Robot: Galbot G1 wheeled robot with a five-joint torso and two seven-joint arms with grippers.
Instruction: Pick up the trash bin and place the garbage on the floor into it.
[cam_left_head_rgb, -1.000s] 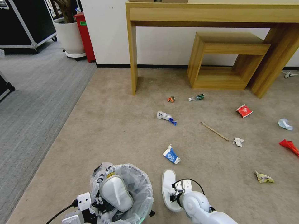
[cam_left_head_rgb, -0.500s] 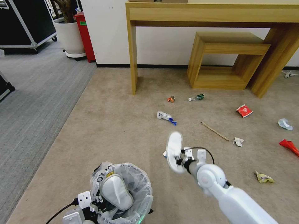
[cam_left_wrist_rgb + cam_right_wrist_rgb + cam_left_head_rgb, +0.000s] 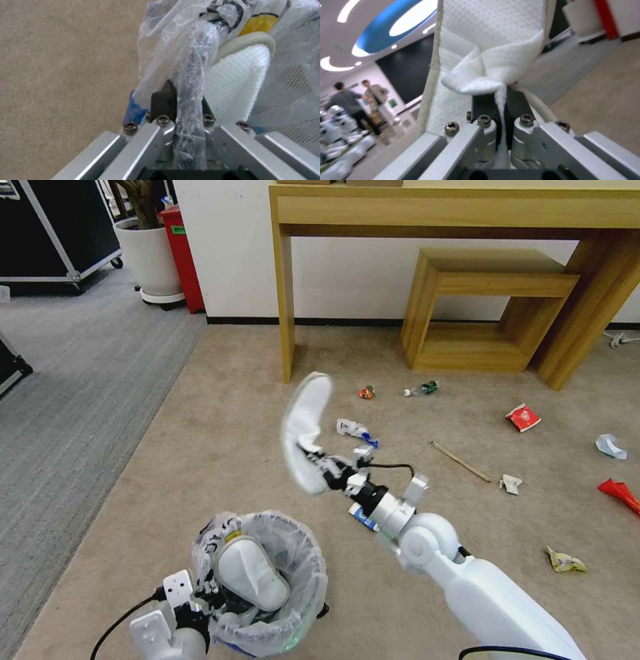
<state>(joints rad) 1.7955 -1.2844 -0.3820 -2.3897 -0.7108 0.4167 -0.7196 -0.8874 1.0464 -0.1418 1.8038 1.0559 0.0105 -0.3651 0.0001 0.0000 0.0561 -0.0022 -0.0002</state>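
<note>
Low at my left side, the trash bin [image 3: 267, 587] hangs from my left gripper [image 3: 203, 597], whose fingers are clenched on the dark rim through the crinkly translucent liner bag [image 3: 173, 50]; the left wrist view shows the rim and plastic pinched between the jaws. One white slipper [image 3: 250, 573] already lies inside the bin, upper side up, its waffle-textured fabric pressed against the bag near the yellow mark [image 3: 258, 23].

Ahead of the bin and above the beige carpet [image 3: 220, 447], my right gripper [image 3: 313, 463] holds the second white slipper [image 3: 303, 430] aloft, standing on end. The right wrist view shows my jaws closed on a bunched fold of the slipper's fabric [image 3: 480, 82].

Litter remains on the carpet beyond: a blue-and-white paper cup [image 3: 363, 515] partly hidden under my right wrist, a crumpled white-and-blue wrapper [image 3: 357, 431], a small orange scrap [image 3: 366, 393], a green-labelled bottle [image 3: 421, 389] lying on its side, a thin wooden stick [image 3: 460, 461], a white paper scrap [image 3: 510, 484], a red packet [image 3: 523, 417], a pale crumpled piece [image 3: 610, 446], a red wrapper [image 3: 620, 493] at the right edge, and a yellowish crumpled wrapper [image 3: 565, 561].

Against the far wall stand a wooden console table [image 3: 287, 287] and a low wooden bench [image 3: 467, 307] beneath it. Grey ribbed carpet [image 3: 73, 400] borders the beige on my left.
</note>
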